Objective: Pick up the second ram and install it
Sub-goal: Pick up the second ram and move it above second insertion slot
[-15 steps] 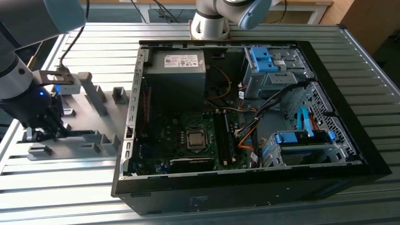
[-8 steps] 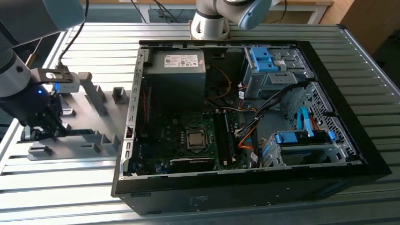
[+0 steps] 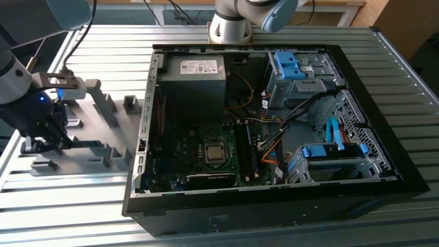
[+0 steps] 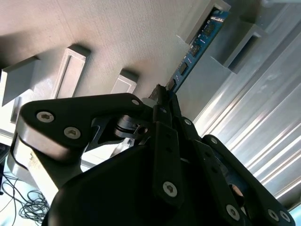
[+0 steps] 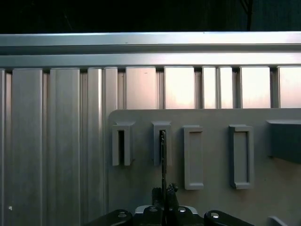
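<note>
1. A ribbed metal counter (image 3: 69, 206) carries everything. It stretches past the pincer (image 3: 42, 145) on all sides, with bare grooves showing beyond it in the first wrist view.
2. The open computer case (image 3: 274, 208) lies well apart from the pincer, toward the exterior view's right. Its near wall stands between the pincer and the motherboard (image 3: 205, 149) on the case floor.
3. A grey fixture plate (image 5: 216, 117) sits directly under and ahead of the pincer, its raised blocks in a row.
4. The second ram (image 4: 201, 43) runs straight across the pincer (image 4: 162, 96). Its long axis lies level, across the line of the fingers, and it stands on its thin edge, so the first wrist view shows it as a mere line (image 5: 163, 160).
5. The ram's far end rests in the slotted block (image 5: 162, 129) ahead of the pincer (image 5: 164, 190), and its middle is at the fingertips.
6. The pincer looks clenched on that middle part, both fingers meeting the board's faces in the second wrist view.
7. Edges and room:
   - The slot's walls flank the far end closely.
   - A neighbouring block (image 5: 122, 143) stands just beside it.
   - I judge that the room open to the ram is straight up, out of the slot, and away from the plate.
</note>
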{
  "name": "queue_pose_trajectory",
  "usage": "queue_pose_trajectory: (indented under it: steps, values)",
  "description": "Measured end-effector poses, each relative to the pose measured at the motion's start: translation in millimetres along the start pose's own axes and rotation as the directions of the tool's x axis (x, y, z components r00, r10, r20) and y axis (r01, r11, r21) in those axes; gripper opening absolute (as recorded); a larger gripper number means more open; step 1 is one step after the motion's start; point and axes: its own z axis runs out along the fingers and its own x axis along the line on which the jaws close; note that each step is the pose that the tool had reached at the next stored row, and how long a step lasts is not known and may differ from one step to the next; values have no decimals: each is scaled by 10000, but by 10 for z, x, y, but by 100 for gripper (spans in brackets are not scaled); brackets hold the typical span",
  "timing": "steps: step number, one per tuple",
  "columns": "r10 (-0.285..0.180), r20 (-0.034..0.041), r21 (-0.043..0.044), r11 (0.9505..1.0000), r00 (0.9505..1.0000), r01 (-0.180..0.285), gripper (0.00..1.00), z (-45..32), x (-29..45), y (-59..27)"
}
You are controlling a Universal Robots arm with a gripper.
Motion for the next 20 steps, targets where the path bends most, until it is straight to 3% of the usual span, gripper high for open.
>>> queue_pose_trajectory:
  steps: [20]
  values:
    - [0, 1, 1, 10000, 10000, 0, 14, -73, -1, 0]
